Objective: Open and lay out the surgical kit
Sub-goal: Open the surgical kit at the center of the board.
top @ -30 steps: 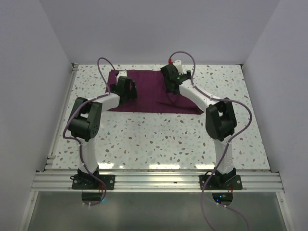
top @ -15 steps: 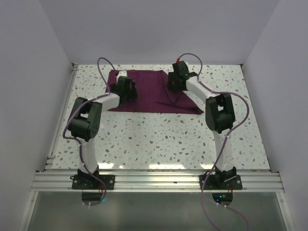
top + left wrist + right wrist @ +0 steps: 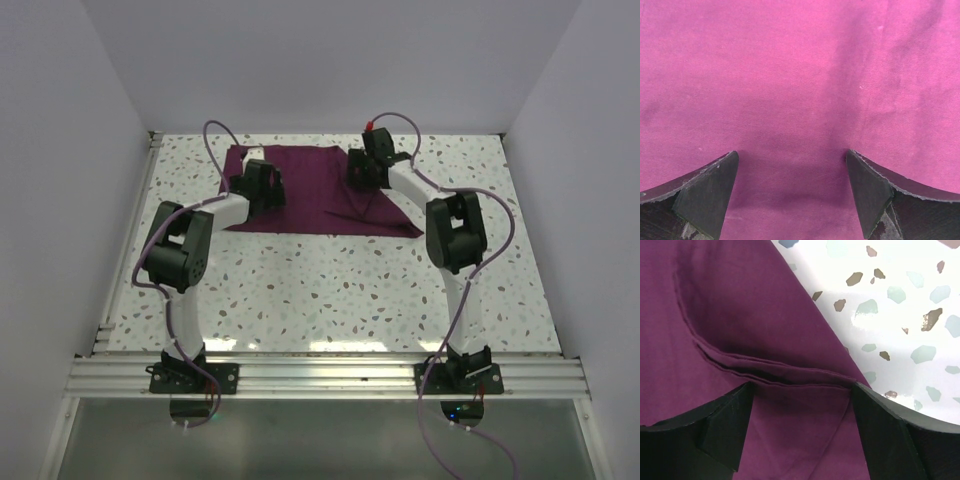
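Note:
The surgical kit shows only as a dark maroon cloth wrap lying flat at the back of the table. No steel tray or instruments are in view. My left gripper is open low over the cloth's left part; in the left wrist view the cloth fills the frame between its spread fingers. My right gripper is open over the cloth's right part. In the right wrist view its fingers straddle a layered fold edge of the cloth beside bare table.
The speckled terrazzo table stretches toward the arm bases. White walls close in the back and sides. A metal rail runs along the near edge. Purple cables loop over both arms.
My right gripper has moved down over the cloth's right part near the back edge. The left arm has not moved.

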### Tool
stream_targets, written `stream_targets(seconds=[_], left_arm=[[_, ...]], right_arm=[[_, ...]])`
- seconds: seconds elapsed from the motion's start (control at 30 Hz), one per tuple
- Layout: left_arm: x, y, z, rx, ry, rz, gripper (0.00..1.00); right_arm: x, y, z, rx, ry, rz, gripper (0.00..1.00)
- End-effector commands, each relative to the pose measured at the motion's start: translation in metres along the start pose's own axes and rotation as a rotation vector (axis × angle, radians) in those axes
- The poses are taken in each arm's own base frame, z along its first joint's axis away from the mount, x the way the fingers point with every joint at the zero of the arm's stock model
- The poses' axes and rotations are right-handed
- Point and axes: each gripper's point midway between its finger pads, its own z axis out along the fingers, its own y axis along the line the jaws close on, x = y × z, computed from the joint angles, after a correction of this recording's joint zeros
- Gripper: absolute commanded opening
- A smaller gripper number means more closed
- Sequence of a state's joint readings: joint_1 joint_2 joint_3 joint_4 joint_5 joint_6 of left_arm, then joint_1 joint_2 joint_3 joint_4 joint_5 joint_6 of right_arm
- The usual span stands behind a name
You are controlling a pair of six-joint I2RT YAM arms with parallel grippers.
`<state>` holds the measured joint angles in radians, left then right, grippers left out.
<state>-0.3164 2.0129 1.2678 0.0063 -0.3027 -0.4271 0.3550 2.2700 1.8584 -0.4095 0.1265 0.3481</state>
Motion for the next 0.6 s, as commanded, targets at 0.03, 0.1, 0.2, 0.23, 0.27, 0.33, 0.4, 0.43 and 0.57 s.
stream_targets(seconds=[0.03,0.1,0.2,0.23,0.27,0.33,0.4,0.43,0.57], left_arm=[[-0.018,-0.007,0.004,0.004,-0.057,-0.014,0.92],[-0.018,-0.007,0.004,0.003,-0.056,-0.014,0.92],[-0.017,-0.007,0.006,0.001,-0.053,-0.013,0.92],[-0.018,-0.007,0.005,0.002,-0.056,-0.012,0.92],[-0.017,-0.007,0.006,0.001,-0.053,-0.011,0.92],[-0.016,-0.007,0.007,0.001,-0.05,-0.012,0.92],[-0.016,-0.007,0.007,0.002,-0.05,-0.012,0.92],[-0.015,-0.008,0.007,0.004,-0.046,-0.008,0.92],[-0.016,-0.009,0.007,0.006,-0.047,-0.009,0.92]], right_arm=[[-0.004,0.0,0.012,-0.024,-0.012,0.024,0.77],[-0.004,-0.002,0.013,-0.019,-0.013,0.028,0.73],[-0.003,-0.003,0.016,-0.025,-0.009,0.031,0.5],[-0.002,-0.002,0.016,-0.028,-0.006,0.031,0.36],[-0.003,-0.002,0.016,-0.03,-0.009,0.034,0.3],[-0.004,0.0,0.014,-0.04,-0.01,0.038,0.15],[-0.007,0.001,0.01,-0.045,-0.019,0.043,0.1],[-0.01,0.002,0.007,-0.048,-0.025,0.045,0.05],[-0.025,0.002,-0.009,-0.035,-0.059,0.051,0.06]])
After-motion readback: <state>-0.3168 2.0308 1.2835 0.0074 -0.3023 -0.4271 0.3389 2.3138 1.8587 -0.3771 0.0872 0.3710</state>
